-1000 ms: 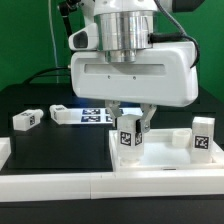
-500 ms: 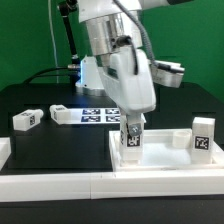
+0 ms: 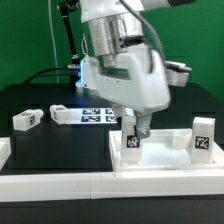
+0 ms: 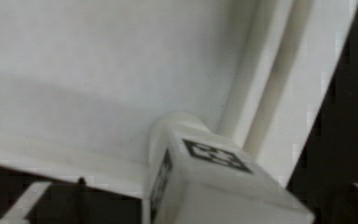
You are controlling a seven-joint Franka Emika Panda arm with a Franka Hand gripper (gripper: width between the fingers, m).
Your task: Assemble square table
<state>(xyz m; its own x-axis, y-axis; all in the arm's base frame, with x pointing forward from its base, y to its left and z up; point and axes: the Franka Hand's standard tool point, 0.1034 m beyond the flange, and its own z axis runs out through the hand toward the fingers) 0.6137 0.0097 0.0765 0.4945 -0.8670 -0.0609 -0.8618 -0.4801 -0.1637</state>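
Observation:
The square table top [image 3: 165,160] is a white tray with a raised rim, lying at the front right. My gripper [image 3: 133,133] reaches down over its near-left corner and is open around a white block leg [image 3: 131,144], which stands upright on the top with its tag facing front. In the wrist view the same leg [image 4: 208,165] sits between my dark fingers [image 4: 23,205], with the top's floor [image 4: 105,80] and rim [image 4: 274,70] behind it; my gripper [image 4: 202,208] is open round it. Two loose legs [image 3: 26,120] [image 3: 62,113] lie at the exterior view's left. Another leg [image 3: 203,134] stands at the right.
The marker board [image 3: 97,115] lies on the black table behind my gripper. White border bars run along the front [image 3: 60,185] and the left edge [image 3: 5,150]. A further white block [image 3: 176,136] lies on the top's far side.
My wrist has turned about its vertical axis, from facing the front to angled sideways, while staying over the same corner. The leg there has stayed upright in place.

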